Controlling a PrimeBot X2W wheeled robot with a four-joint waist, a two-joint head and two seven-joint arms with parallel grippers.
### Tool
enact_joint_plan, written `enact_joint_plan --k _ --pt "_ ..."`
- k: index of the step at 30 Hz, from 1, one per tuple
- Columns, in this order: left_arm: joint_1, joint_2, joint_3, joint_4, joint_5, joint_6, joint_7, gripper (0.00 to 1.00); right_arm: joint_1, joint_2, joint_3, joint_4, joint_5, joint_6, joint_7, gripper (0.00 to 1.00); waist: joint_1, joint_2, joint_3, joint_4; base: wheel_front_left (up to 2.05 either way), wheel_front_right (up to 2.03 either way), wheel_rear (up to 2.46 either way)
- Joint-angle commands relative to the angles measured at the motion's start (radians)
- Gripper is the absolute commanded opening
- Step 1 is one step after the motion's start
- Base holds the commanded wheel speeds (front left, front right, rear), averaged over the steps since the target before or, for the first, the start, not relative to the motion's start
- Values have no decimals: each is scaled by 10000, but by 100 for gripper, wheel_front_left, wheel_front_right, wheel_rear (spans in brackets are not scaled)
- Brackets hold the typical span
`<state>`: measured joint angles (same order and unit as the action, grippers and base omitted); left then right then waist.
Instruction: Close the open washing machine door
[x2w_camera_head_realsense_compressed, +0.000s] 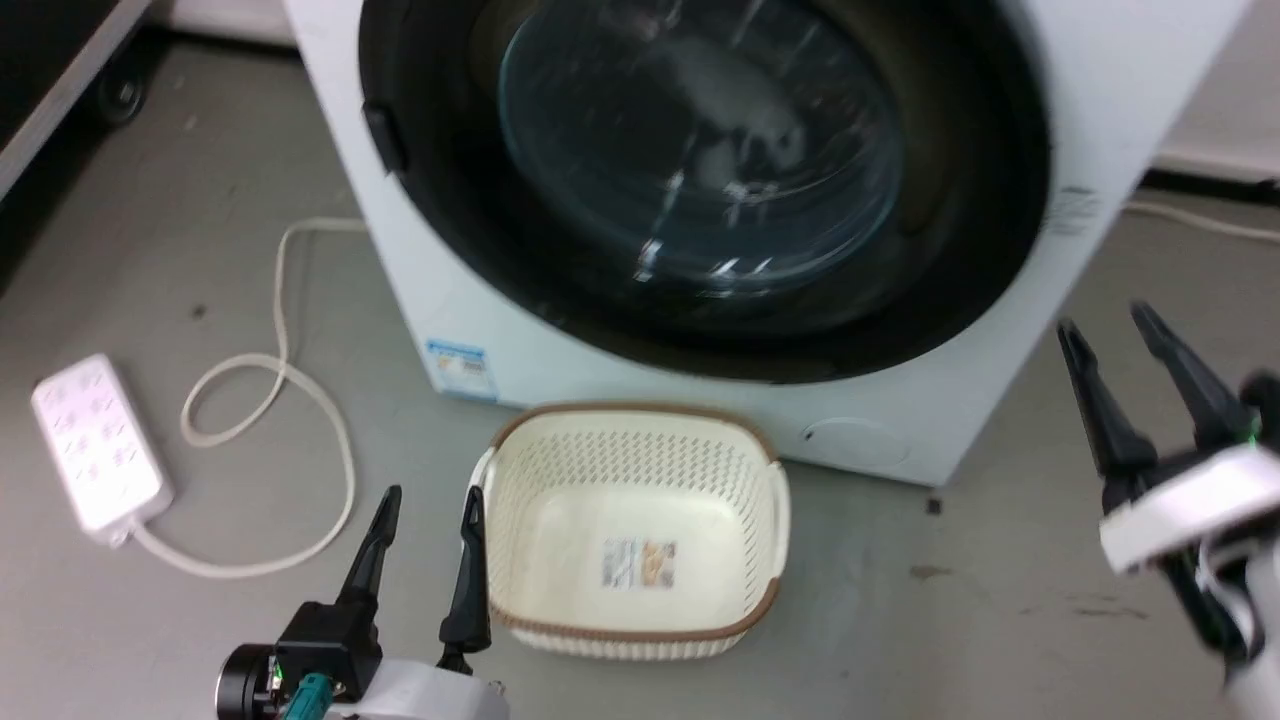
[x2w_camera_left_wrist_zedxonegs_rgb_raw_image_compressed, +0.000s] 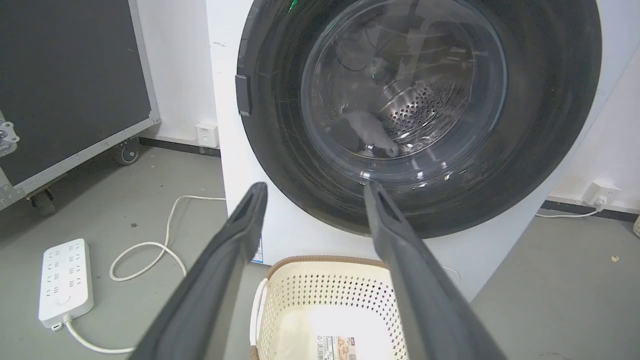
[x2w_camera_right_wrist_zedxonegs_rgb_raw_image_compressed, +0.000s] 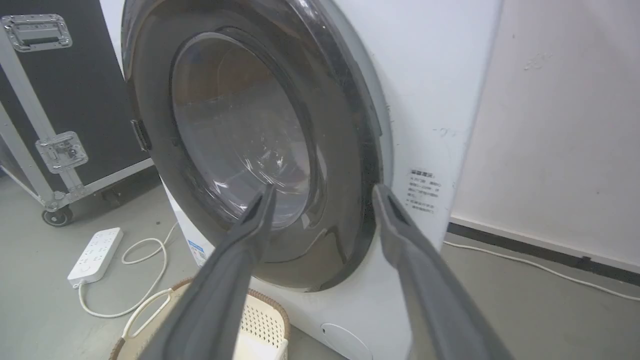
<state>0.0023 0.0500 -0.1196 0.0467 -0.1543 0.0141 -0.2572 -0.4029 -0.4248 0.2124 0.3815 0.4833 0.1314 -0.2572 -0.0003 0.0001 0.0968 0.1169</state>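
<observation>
Sitting flush on the washing machine, its door gleams black-rimmed; left tool, right tool gape empty.

Floor w/ washer, basket, pwr strip

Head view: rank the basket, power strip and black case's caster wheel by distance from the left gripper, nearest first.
1. The basket: right beside the left gripper, on its right.
2. The power strip: on the floor, off to its left.
3. The caster wheel: far back on the left.
</observation>
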Motion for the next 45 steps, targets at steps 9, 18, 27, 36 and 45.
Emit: enact_joint_plan --k 9,18,27,36,45 --pt "436 3 183 322 -39 -334 -45 100 3615 2716 -2691 -2953 -2915 -7 -43 100 3 -1 -950 -933 0 0 0" --pt "465 3 122 513 203 -540 -45 100 4846 3627 -2805 -3038 -3887 -7 -44 100 3 -1 -1031 -1017 0 0 0" --pt "392 -10 50 485 196 -517 20 0 4768 3661 -2712 -2976 -3898 0 11 0 3 -1 -1079 -1031 0 0 0" --pt "366 -9 129 422 283 -493 184 0 4721 3666 -2676 -3030 -3958 0 175 0 3 -1 -1073 -1040 0 0 0" --pt "329 -8 230 339 401 -460 409 0 4656 3674 -2624 -3104 -4041 -1 401 0 3 -1 -1063 -1052 0 0 0"
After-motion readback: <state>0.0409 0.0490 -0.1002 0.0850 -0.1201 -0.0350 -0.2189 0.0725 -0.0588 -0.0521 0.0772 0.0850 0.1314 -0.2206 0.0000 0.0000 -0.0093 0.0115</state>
